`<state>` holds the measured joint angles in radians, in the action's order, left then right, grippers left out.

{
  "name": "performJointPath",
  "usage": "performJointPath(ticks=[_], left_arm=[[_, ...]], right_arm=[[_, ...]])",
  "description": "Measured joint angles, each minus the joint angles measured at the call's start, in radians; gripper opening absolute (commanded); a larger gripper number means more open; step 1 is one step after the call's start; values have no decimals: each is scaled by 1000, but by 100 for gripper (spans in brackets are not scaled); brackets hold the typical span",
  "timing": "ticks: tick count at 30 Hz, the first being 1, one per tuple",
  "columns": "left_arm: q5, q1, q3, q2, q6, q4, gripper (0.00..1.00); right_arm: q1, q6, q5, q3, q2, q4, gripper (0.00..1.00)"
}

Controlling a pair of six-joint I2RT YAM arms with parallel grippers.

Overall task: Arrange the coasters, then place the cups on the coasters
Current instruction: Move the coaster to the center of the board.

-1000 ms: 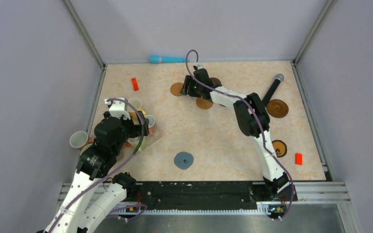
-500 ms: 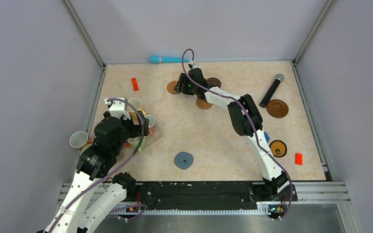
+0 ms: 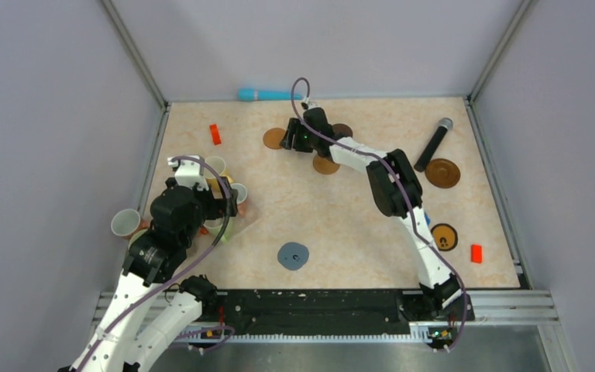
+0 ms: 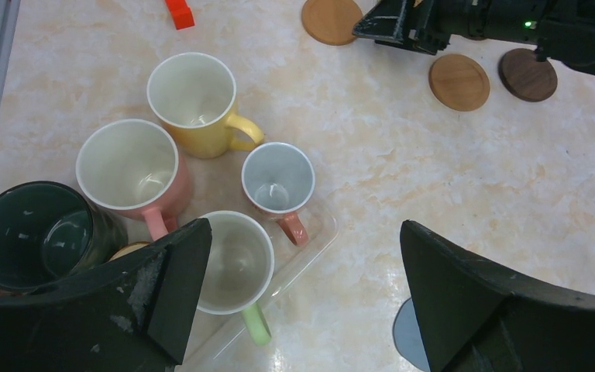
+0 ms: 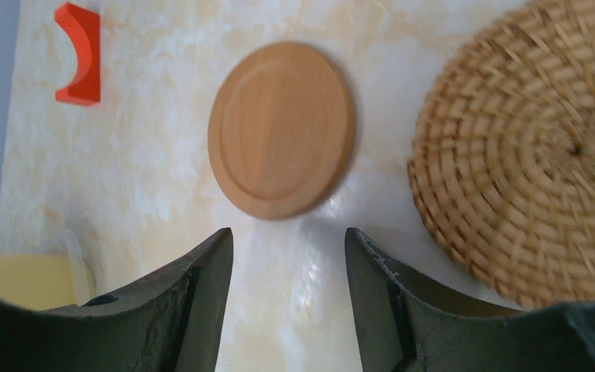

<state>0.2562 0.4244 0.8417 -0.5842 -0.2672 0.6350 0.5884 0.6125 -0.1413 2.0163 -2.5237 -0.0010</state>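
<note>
The right gripper (image 5: 287, 240) sits low at the far middle of the table (image 3: 356, 232), jaws partly apart with only bare tabletop between them. It points at a light wooden coaster (image 5: 281, 129) lying flat just ahead, with a woven coaster (image 5: 527, 147) close on its right and a red block (image 5: 81, 53) further off to the left.

The worry is that the gap between the fingers looks barely as wide as that disc. If it goes in like this, a fingertip probably lands on top of the rim or just shoves the coaster along instead of grabbing it. A thin flat disc gives the fingers almost no edge anyway. A sloppy approach could also nudge the woven one out of place.

Over on the left, the left gripper (image 4: 304, 232) hangs wide open and empty above the mugs, which are bunched tight: yellow mug (image 4: 194, 101), pink mug (image 4: 128, 167), small grey mug (image 4: 277, 180) and green-handled mug (image 4: 232, 260). No mug is on a coaster yet. Dropping into that crowd risks clipping a neighbour or a handle.
</note>
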Motion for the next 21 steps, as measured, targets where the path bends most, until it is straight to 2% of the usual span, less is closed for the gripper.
performJointPath(ticks=[6, 14, 21], left_arm=[[0, 0, -1, -3, 0, 0, 97], [0, 0, -1, -3, 0, 0, 97], [-1, 0, -1, -3, 0, 0, 97]], right_arm=[[-30, -35, 23, -237, 208, -59, 55], [-73, -21, 196, -575, 555, -106, 55], [-113, 37, 307, -790, 671, -146, 52]])
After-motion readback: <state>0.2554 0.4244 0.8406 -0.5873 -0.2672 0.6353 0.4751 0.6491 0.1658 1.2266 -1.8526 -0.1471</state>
